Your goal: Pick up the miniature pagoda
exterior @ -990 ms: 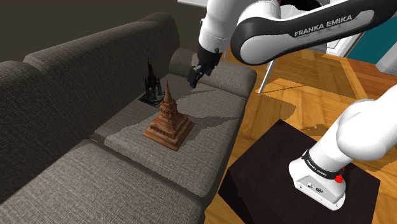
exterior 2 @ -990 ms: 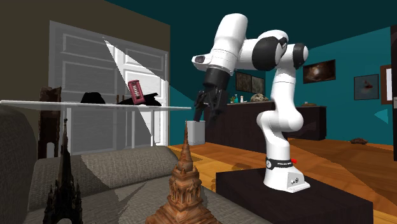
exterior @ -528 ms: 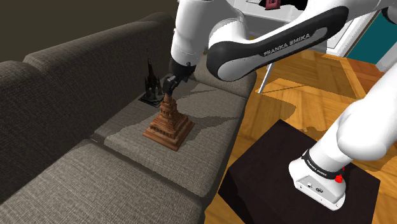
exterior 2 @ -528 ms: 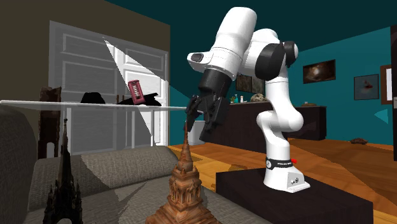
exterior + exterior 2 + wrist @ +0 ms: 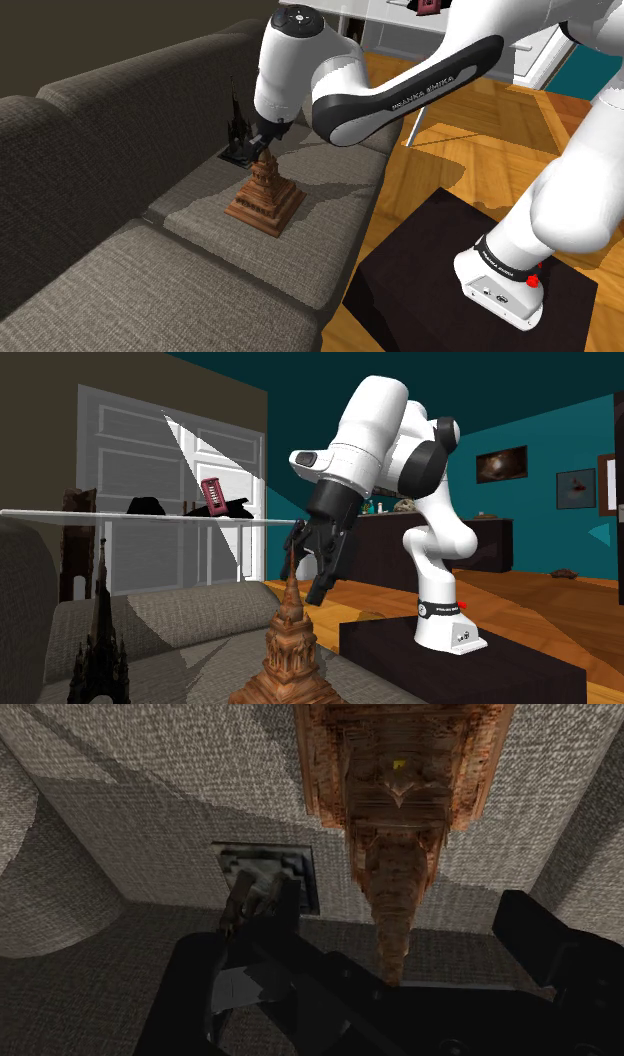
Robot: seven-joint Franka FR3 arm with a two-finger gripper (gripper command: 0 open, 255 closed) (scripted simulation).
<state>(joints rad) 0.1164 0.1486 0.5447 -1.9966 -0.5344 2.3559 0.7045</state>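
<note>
Item: miniature pagoda [image 5: 265, 190], brown, tiered, square-based, tapering to a slim spire, upright on the grey sofa's [image 5: 120, 120] far seat cushion with a dark spired model [image 5: 237, 125] just on its far side; gripper [image 5: 262, 138] spread wide astride the spire tip, apparently not touching; closing and lifting outstanding.

I have my gripper [image 5: 262, 141], fingers spread, around the brown pagoda's [image 5: 264, 190] spire. A dark spired model [image 5: 237, 128] stands just beside it toward the sofa's backrest [image 5: 125, 110], crowding that side. Toward the sofa's front edge, the seat cushion [image 5: 330, 185] offers open room.
</note>
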